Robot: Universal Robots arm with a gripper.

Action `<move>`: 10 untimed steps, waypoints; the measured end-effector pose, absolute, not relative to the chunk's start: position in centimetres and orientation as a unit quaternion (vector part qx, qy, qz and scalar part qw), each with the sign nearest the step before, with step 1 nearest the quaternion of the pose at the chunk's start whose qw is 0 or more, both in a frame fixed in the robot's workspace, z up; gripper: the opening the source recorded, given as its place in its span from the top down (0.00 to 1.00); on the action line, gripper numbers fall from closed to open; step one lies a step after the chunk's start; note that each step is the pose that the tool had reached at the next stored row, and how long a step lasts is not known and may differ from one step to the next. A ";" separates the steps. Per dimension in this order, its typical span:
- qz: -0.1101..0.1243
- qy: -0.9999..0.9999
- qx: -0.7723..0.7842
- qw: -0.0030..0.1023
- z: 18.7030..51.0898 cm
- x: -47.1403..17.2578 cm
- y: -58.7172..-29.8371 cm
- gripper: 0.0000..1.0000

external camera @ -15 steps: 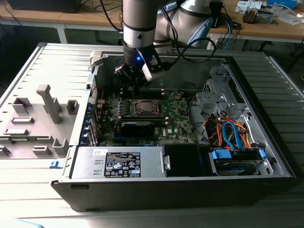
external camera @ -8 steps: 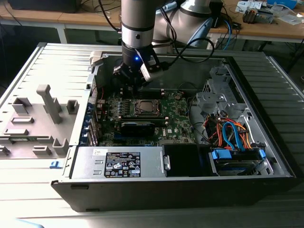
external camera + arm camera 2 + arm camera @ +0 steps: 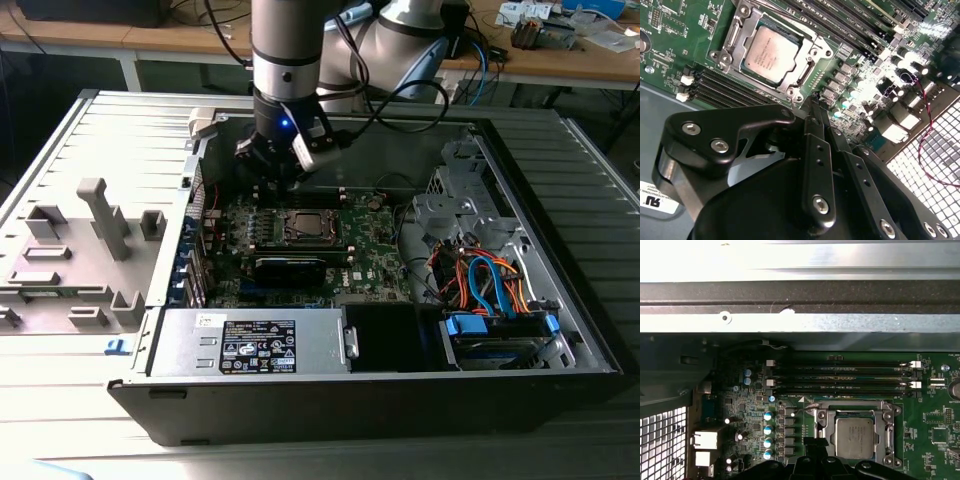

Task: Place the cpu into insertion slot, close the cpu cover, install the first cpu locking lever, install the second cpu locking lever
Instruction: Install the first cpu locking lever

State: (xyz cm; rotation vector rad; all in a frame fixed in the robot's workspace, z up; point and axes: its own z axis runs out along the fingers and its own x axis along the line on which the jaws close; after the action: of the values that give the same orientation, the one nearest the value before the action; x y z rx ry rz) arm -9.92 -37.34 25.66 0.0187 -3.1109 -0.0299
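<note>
The cpu [image 3: 771, 54] lies flat in the insertion slot [image 3: 303, 227] on the green board, its silvery face showing. The silver cpu cover [image 3: 808, 69] lies down around it, framing the chip through its window. In the first wrist view the cpu [image 3: 854, 437] sits just beside my fingertips. My gripper [image 3: 814, 102] hovers over the board a short way from the socket's corner, shut with nothing between its fingers. In the exterior view the gripper [image 3: 275, 168] hangs inside the open computer case, just behind the socket. I cannot tell how the locking levers stand.
Black memory slots [image 3: 840, 375] run beside the socket. The case's metal wall [image 3: 800, 320] is close behind them. A grey power supply [image 3: 250, 342] and a drive bay with blue and orange cables [image 3: 490, 290] fill the near side. A grey fixture tray [image 3: 70, 260] lies outside at the exterior view's left.
</note>
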 end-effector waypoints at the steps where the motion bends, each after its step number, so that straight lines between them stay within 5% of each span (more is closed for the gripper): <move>1: -0.010 -1.000 0.006 0.015 25.7 -10.0 -37.3 0.89; 10: -0.010 -1.000 0.006 0.015 25.7 -10.3 -37.3 0.89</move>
State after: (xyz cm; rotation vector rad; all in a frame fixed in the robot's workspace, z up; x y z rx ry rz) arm -10.28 -37.33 25.67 0.0187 -3.1109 -0.0299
